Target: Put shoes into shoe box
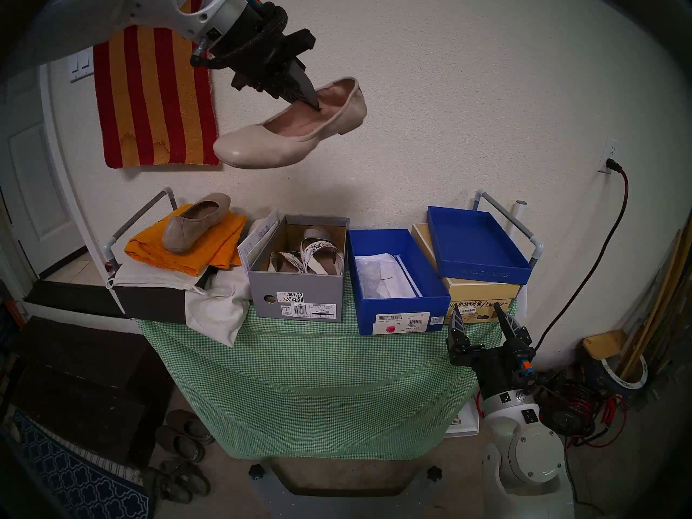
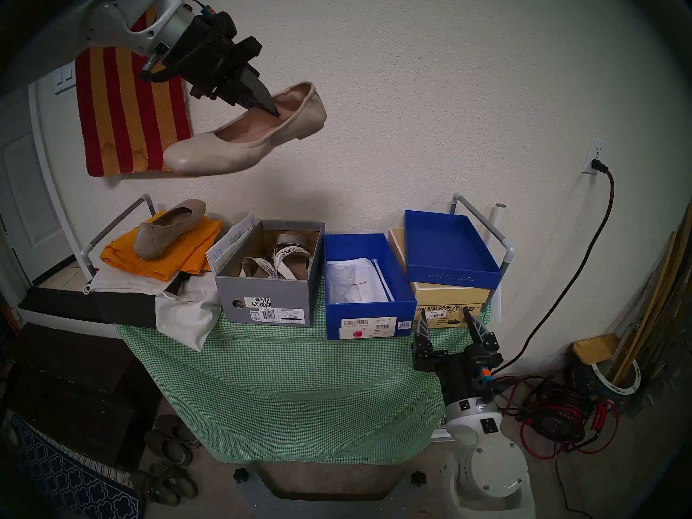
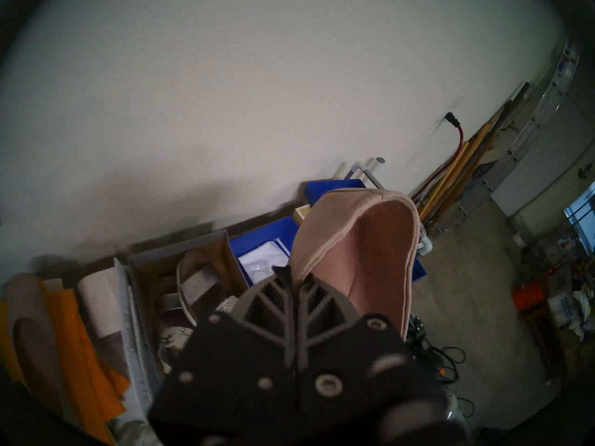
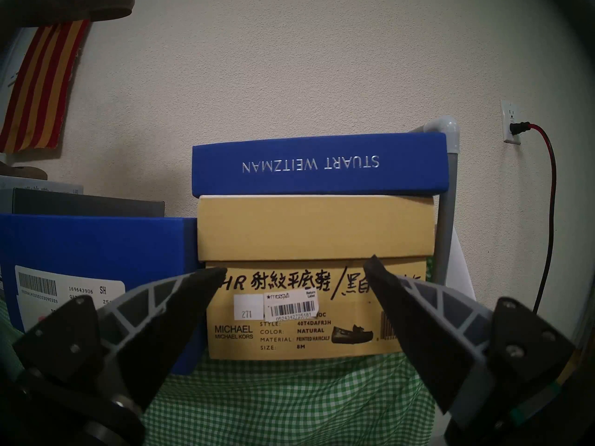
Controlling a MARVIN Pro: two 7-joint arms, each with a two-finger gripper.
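The left gripper (image 1: 316,108) pinches a beige flat (image 1: 288,140) high above the table. Its mate (image 1: 194,222) lies on an orange cloth (image 1: 221,245).

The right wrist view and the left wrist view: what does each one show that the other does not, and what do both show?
Only the right wrist view: the open right gripper, the tan Michael Kors box with its printed label, and the "Stuart Weitzman" lettering on the blue lid.

Only the left wrist view: the left gripper shut on the beige ballet flat, and the white strappy sandals in the grey box.

Both: the deep blue shoe box, and the wall outlet.
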